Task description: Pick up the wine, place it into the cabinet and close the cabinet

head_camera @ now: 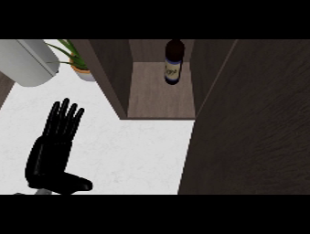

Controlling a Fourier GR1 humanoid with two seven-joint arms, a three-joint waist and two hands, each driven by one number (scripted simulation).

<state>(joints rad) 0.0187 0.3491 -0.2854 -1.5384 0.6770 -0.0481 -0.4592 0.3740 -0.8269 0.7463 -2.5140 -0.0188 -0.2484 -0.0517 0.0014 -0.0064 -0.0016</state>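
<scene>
A dark wine bottle (173, 61) with a pale label stands upright inside the open cabinet (161, 98), toward the back of its shelf. The cabinet door (259, 123) is a large dark wood panel swung out over the right half of the view. My left hand (52, 146) rests over the white counter at the lower left, fingers straight and pointing up, holding nothing. It is well apart from the cabinet. My right hand does not show anywhere.
A potted green plant (76, 61) stands on the white counter (137, 151) just left of the cabinet's side wall. A large pale rounded appliance (22, 61) lies at the upper left. Dark wood borders the counter's left edge.
</scene>
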